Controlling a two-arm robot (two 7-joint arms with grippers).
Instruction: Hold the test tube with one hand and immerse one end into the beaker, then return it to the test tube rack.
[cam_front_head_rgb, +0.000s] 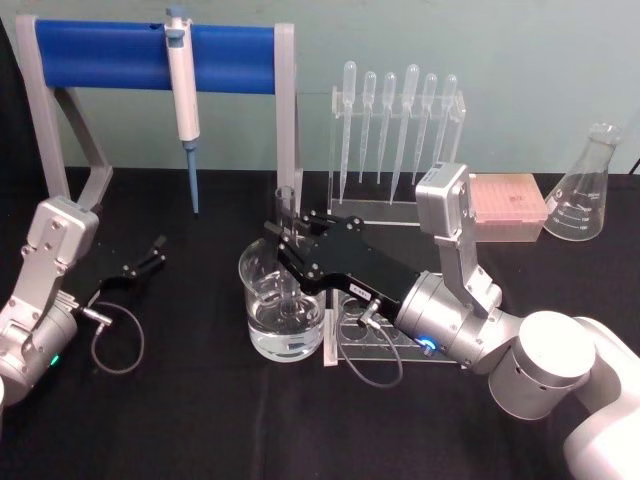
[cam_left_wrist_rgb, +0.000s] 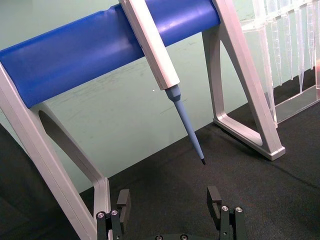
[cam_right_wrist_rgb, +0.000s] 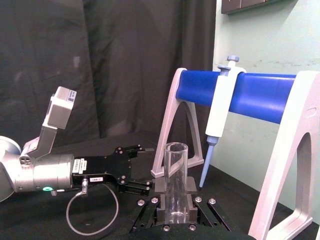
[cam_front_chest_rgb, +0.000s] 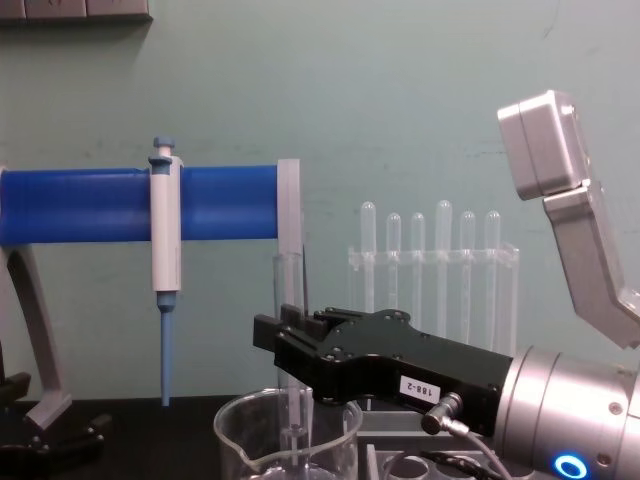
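The test tube (cam_front_head_rgb: 286, 208) stands upright, with my right gripper (cam_front_head_rgb: 288, 242) shut on its middle. Its lower end reaches down inside the beaker (cam_front_head_rgb: 262, 300), which holds clear liquid at the bottom. In the chest view the test tube (cam_front_chest_rgb: 288, 285) passes through the black right gripper (cam_front_chest_rgb: 286, 338) into the beaker (cam_front_chest_rgb: 240, 432). The right wrist view shows the test tube (cam_right_wrist_rgb: 175, 172) clamped between the fingers (cam_right_wrist_rgb: 161, 189). My left gripper (cam_front_head_rgb: 142, 262) hangs open above the table at the left, well away from the beaker; its fingers (cam_left_wrist_rgb: 215, 199) hold nothing.
A blue-barred stand (cam_front_head_rgb: 110, 55) carrying a white-and-blue pipettor (cam_front_head_rgb: 183, 95) stands at the back left. A clear rack of pipettes (cam_front_head_rgb: 400, 130), a pink box (cam_front_head_rgb: 505, 205) and a conical flask (cam_front_head_rgb: 587, 190) line the back right. A clear tube rack (cam_front_head_rgb: 365, 335) sits under my right arm.
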